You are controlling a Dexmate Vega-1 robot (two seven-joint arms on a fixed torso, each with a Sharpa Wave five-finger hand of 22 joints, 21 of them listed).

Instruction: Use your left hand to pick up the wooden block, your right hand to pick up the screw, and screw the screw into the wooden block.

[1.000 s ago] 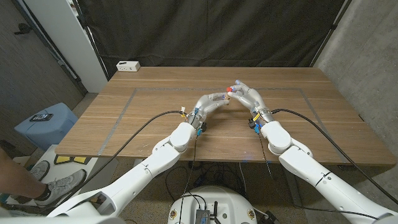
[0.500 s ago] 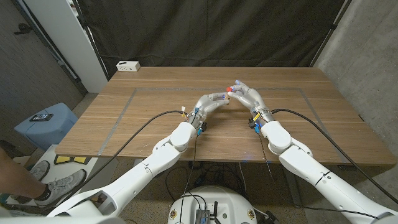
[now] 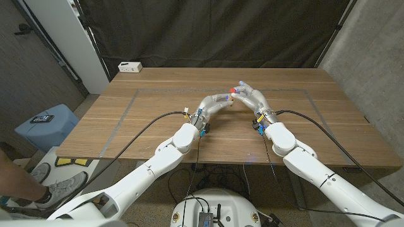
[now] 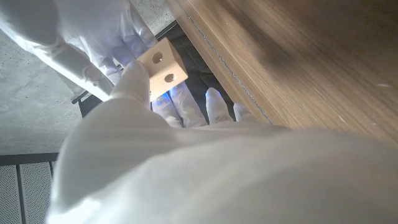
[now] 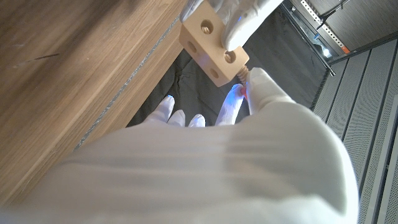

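Both hands meet above the middle of the bench (image 3: pixel 158 113), a little toward 12 o'clock from its centre and raised off the wood. The left hand (image 3: pixel 218 101) holds the wooden block (image 4: pixel 163 68) between its fingers (image 4: pixel 132 78); in the left wrist view the block is a pale cube with round holes on its faces, pinched at one side. In the right wrist view the same block shows with holes on two faces, and a white finger of the left hand covers its upper corner. The right hand (image 3: pixel 251 96) is at 3 o'clock from the left one, touching it or almost touching it. The screw (image 5: pixel 244 75) is held by the fingers of the right hand; its threaded end lies against the face of the block, at a hole, but how deep it sits I cannot tell. A small red part (image 3: pixel 232 91) shows between the two hands in the head view. At the far corner of the bench, around 11 o'clock, lies a white box (image 3: pixel 130 66). At the lower left edge of the head view a person's shoe (image 3: pixel 53 188) stands on the floor.
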